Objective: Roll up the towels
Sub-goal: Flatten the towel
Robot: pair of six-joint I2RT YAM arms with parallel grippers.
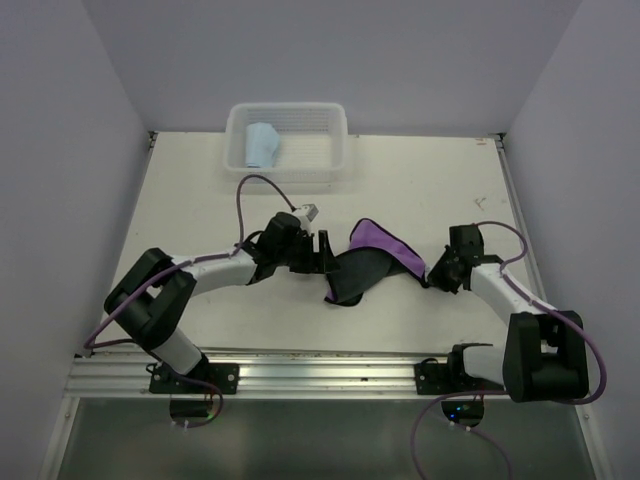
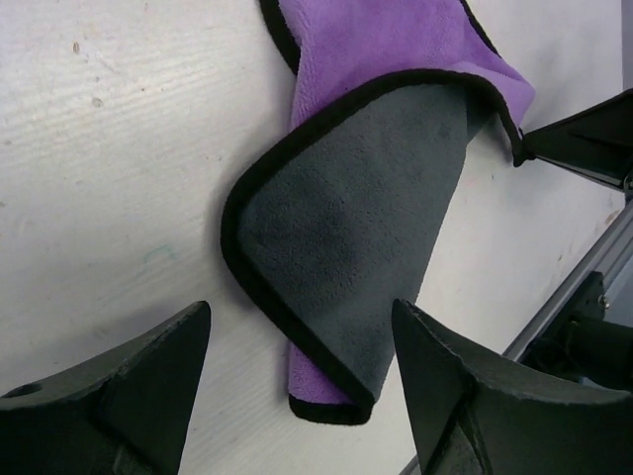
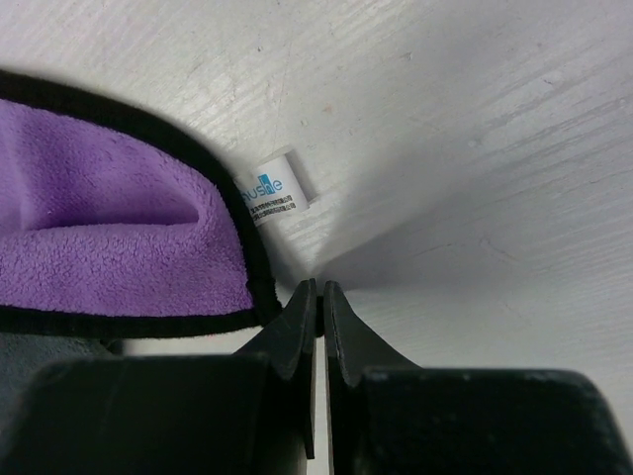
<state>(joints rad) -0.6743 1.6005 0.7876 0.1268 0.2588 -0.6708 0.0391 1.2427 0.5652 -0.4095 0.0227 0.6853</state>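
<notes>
The purple towel (image 1: 375, 250) lies crumpled mid-table, its dark grey side (image 2: 346, 228) folded over the purple (image 2: 386, 40). My left gripper (image 1: 324, 252) is low over the towel's left end, open; in the left wrist view the left gripper (image 2: 300, 317) has the folded grey corner between its fingers, which do not touch it. My right gripper (image 1: 432, 277) is at the towel's right corner, shut. In the right wrist view the black hem (image 3: 259, 287) runs into the right gripper (image 3: 320, 287), beside a white label (image 3: 277, 188). The light blue towel (image 1: 263, 145) lies rolled in the basket.
The white mesh basket (image 1: 335, 140) stands at the back of the table, left of centre. Grey walls close in the table on the left, right and back. An aluminium rail (image 1: 330, 375) runs along the near edge by the arm bases.
</notes>
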